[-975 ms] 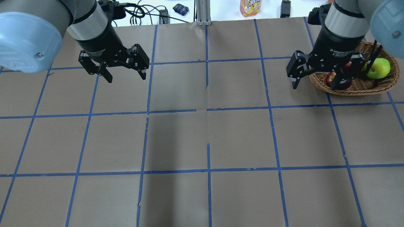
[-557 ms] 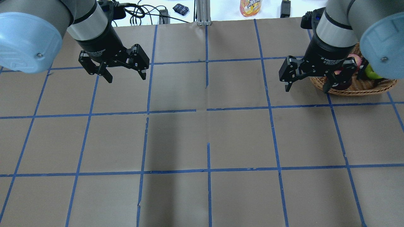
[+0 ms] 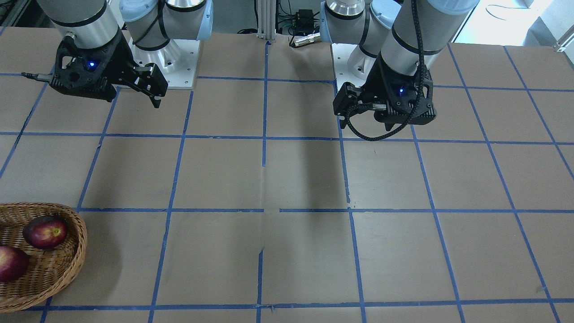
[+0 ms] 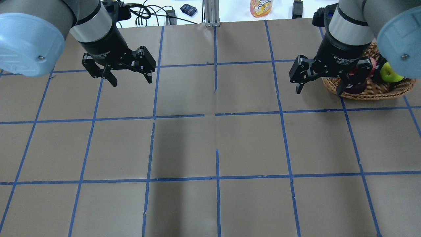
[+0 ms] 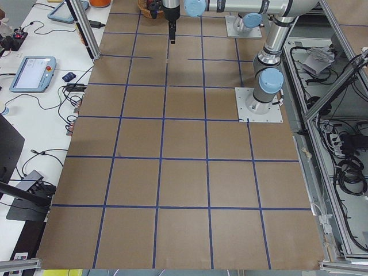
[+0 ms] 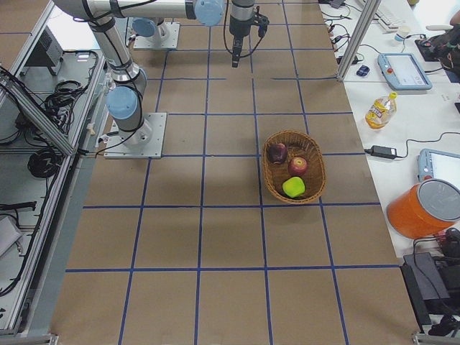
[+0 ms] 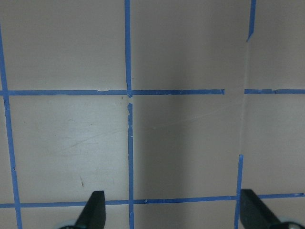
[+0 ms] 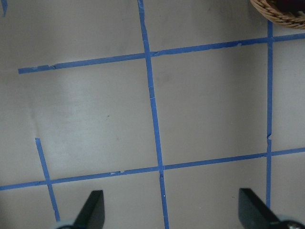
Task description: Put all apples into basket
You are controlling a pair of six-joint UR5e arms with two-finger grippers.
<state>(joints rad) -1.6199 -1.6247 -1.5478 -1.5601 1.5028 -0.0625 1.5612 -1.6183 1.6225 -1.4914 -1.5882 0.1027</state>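
Since lying together in the wicker basket (image 6: 264, 172), count green apple (image 6: 292, 187), red apple (image 6: 297, 166) and maroon apple (image 6: 277, 152) as delivered. Read right gripper (image 4: 318, 89) and left gripper (image 4: 132, 82) as spread, empty, aloft: likely nothing left to carry.

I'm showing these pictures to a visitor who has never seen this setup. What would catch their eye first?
Most likely the wicker basket at the far right of the table from the robot, holding all three apples: the lime-green apple, the red apple and the maroon apple. Next comes the brown table, gridded with blue tape, with the left gripper and right gripper hanging open above it.
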